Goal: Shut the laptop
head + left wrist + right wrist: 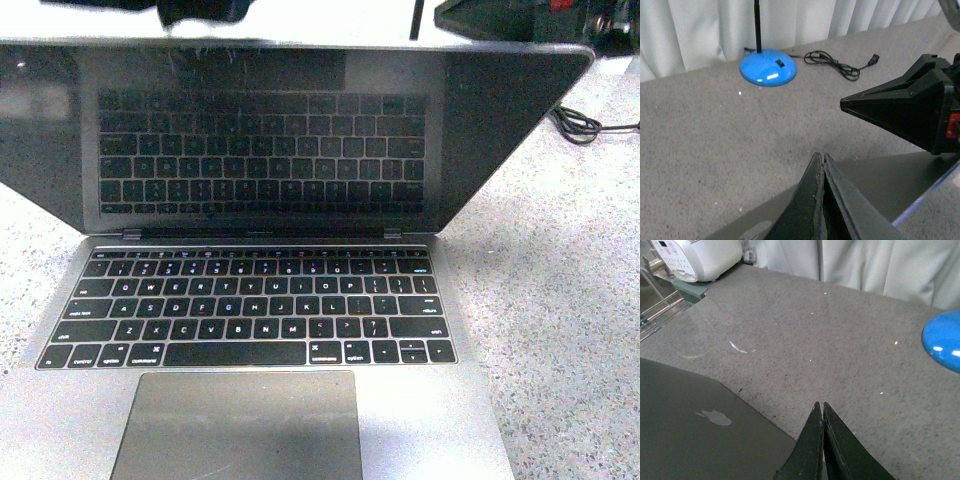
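Note:
The grey laptop (pixel 300 400) fills the front view. Its black keys and big trackpad face me, and its glossy black screen (pixel 270 140) leans forward over the keyboard, partly lowered. My left gripper (pixel 820 156) is shut and empty, with its tips over the back of the lid (pixel 880 175). My right gripper (pixel 820 405) is shut and empty at the lid's edge, next to the apple logo (pixel 714 416). The right gripper also shows in the left wrist view (pixel 905 107) as a black wedge above the lid. I cannot tell whether either gripper touches the lid.
The laptop lies on a speckled grey counter (pixel 570 300). Behind it are a blue lamp base (pixel 768 66) with a black pole, a black cable (pixel 837 62), a white rice cooker (pixel 695 257), a metal rack (pixel 660 305) and a white curtain (pixel 715 25).

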